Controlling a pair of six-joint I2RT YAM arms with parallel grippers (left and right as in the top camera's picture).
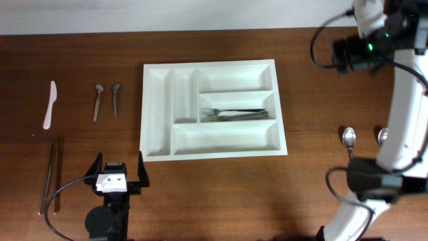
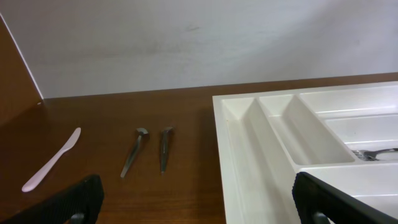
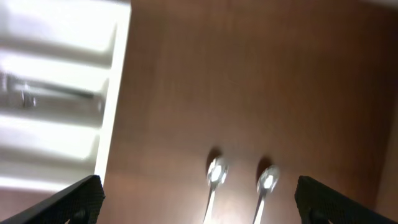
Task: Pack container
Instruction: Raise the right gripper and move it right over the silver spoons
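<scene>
Left gripper (image 1: 120,159) spread, empty, bottom left of frame; container (image 1: 227,137) just upper-right of it. Right gripper (image 3: 196,193) spread too, container at wrist view's left edge.

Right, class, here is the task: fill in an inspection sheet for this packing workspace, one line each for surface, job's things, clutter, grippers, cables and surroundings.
surface: brown wooden table.
job's things: white cutlery tray at centre, with forks in its middle long compartment. Outside it, on the left, are a white plastic knife, two left-hand spoons and likely chopsticks. On the right are two right-hand spoons.
clutter: nothing seen.
grippers: left gripper is open and empty, by the tray's front left corner. Right gripper is open and empty, near the right-hand spoons.
cables: black cables loop by both arms.
surroundings: pale wall behind the table.
</scene>
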